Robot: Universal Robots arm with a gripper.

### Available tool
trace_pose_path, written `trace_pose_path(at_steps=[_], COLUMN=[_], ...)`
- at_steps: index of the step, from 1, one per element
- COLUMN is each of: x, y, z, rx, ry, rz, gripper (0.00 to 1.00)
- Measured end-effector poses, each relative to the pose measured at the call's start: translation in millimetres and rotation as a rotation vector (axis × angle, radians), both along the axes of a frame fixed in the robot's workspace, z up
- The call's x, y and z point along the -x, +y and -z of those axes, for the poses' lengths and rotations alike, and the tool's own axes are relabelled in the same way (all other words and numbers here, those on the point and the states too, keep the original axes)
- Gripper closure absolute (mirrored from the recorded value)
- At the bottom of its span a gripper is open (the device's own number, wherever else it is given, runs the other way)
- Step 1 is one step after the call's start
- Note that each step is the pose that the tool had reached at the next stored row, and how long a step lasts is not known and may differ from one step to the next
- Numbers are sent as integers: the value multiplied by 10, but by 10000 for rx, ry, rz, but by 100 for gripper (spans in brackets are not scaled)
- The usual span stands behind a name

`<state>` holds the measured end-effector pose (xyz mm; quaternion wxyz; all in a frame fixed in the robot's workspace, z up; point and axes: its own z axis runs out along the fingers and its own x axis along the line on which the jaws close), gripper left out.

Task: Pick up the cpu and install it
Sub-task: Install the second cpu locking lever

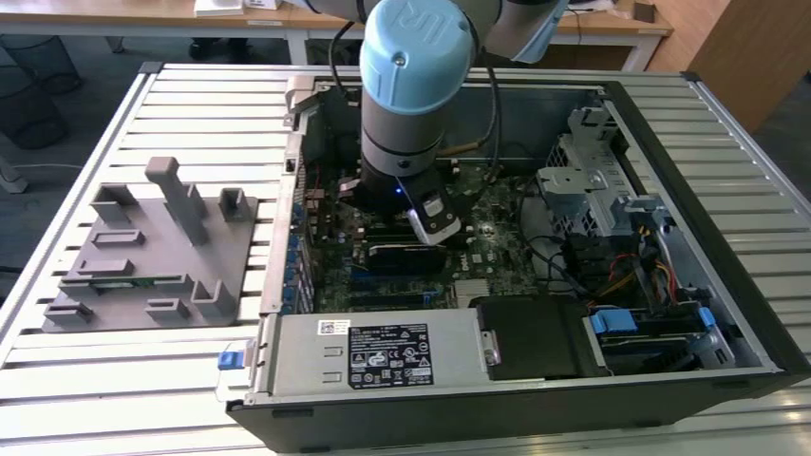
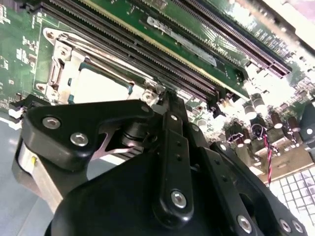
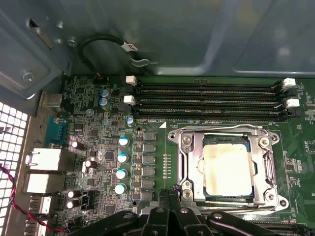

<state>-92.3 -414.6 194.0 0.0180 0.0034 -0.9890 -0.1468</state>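
Gripper (image 3: 170, 216) hovers just beside cpu (image 3: 227, 168) seated in socket (image 3: 184, 167).

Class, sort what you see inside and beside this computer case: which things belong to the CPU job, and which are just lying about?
Belong to the job:
cpu, sitting in its socket
socket frame
gripper, above the board

Lying about:
memory slots
grey fixture block
power supply
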Motion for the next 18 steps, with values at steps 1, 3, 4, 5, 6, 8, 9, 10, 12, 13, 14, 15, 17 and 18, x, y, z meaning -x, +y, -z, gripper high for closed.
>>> trace_pose_path(at_steps=[1, 3, 4, 5, 6, 8, 9, 10, 12, 13, 14, 15, 17, 18], x=[0, 0, 0, 0, 0, 0, 0, 0, 0, 0, 0, 0, 0, 0], y=[0, 0, 0, 0, 0, 0, 0, 0, 0, 0, 0, 0, 0, 0], z=[-8, -33, -51, -65, -76, -98, -107, -117, -143, -159, -175, -187, -216, -227], rx=[1, -2, -2, -1, -2, -1, 0, -2, -1, -2, -2, -2, -1, -2], ry=[-14, -37, -44, -49, -50, -51, -51, -51, -51, -51, -51, -52, -51, -51], rz=[0, 0, 0, 0, 0, 0, 1, 1, 0, 1, 1, 0, 0, 0], gripper=[89, 89, 89, 89, 89, 89, 89, 89, 89, 89, 89, 89, 89, 89])
